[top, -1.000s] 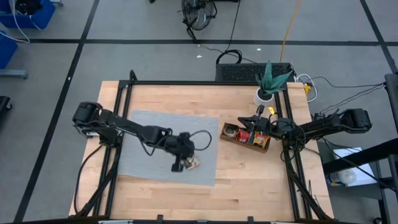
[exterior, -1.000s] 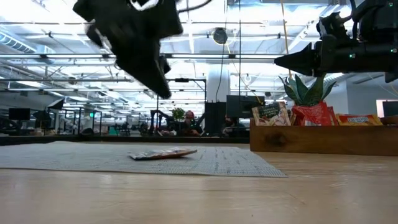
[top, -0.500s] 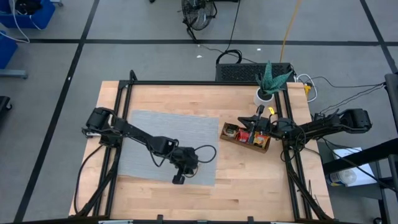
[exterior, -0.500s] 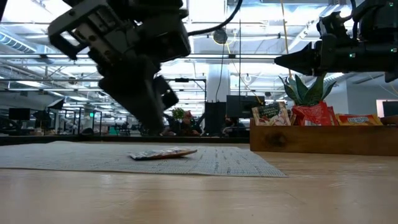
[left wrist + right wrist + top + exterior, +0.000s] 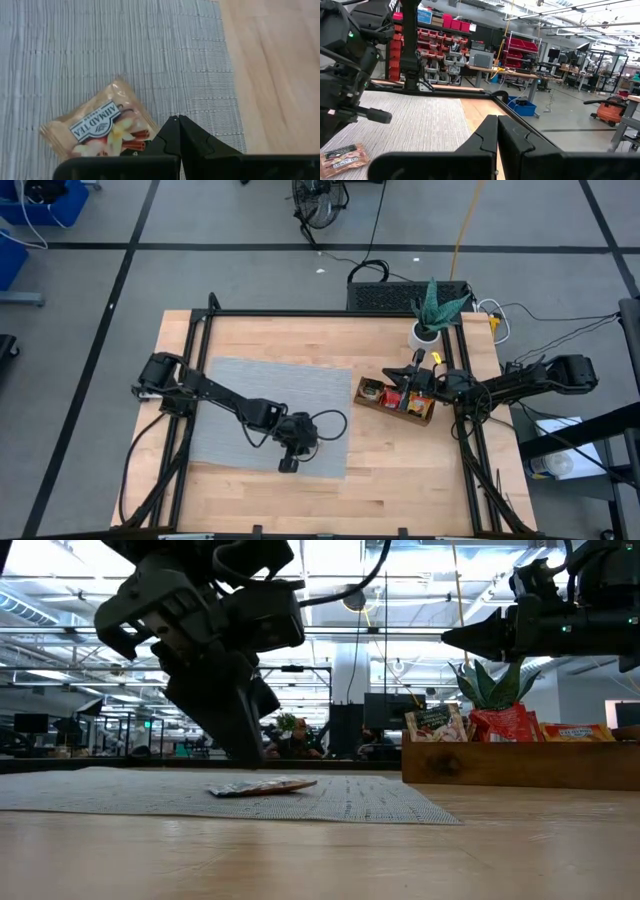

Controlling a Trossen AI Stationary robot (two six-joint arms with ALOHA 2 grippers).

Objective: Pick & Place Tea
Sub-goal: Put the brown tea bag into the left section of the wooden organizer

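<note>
Woven grey mat (image 5: 125, 50) – flat square foil sachet (image 5: 100, 127) beside shut left claw (image 5: 178, 120).

Grey mat (image 5: 240, 395) on wooden table (image 5: 380, 345), potted plant (image 5: 432, 310) beside wooden tray (image 5: 368, 402)

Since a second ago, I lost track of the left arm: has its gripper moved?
Yes. The left gripper, shut, slid along the grey mat toward its near edge and dropped lower; the tea sachet lies where it did.

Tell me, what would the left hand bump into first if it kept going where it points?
Probably the grey mat, right beside the tea sachet. The shut left hand points down there, though depth is unclear.
</note>
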